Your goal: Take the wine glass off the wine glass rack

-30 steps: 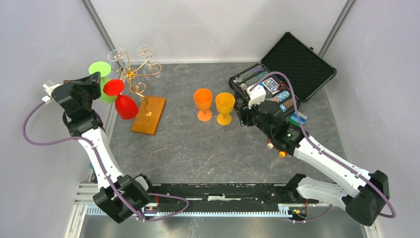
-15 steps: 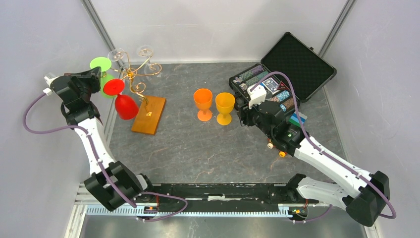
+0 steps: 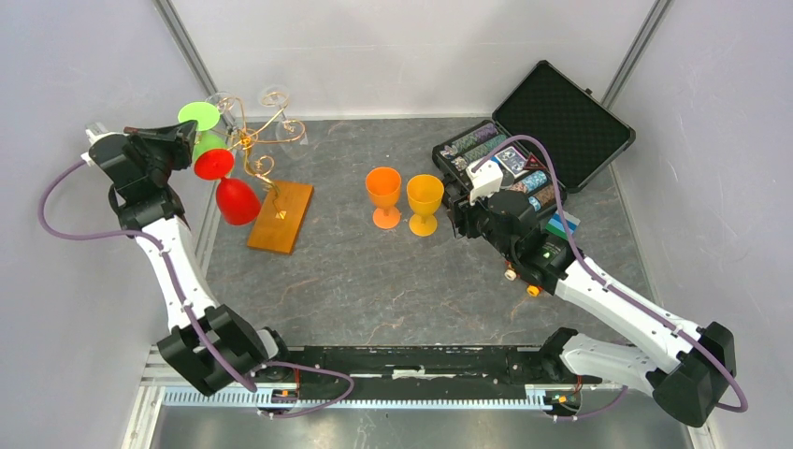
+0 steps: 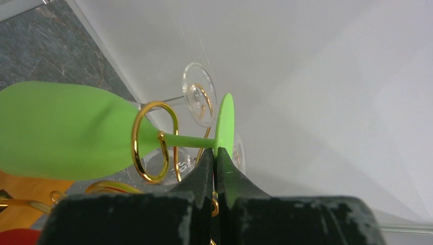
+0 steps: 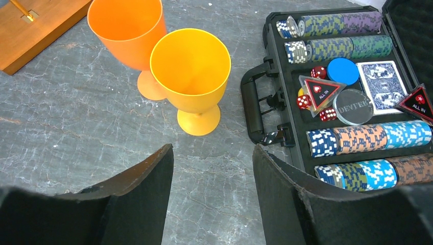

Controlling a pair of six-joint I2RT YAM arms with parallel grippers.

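A grey stone-patterned table (image 3: 374,281) fills the scene. At its far right, an open black poker case (image 3: 561,117) holds rows of chips. At far left stands the wine glass rack (image 3: 266,131), gold wire scrolls on an orange-brown wooden base (image 3: 281,215). A green wine glass (image 4: 61,132) hangs on the rack, its stem lying through a gold curl. A red wine glass (image 3: 234,196) hangs beside it, and clear glasses (image 4: 198,101) sit behind. An orange goblet (image 3: 382,192) and a yellow goblet (image 3: 424,198) stand mid-table. The left hand (image 4: 214,163) is clamped on the edge of the green glass's foot. The right hand (image 5: 212,153) is above the table near the yellow goblet, fingers apart and holding nothing.
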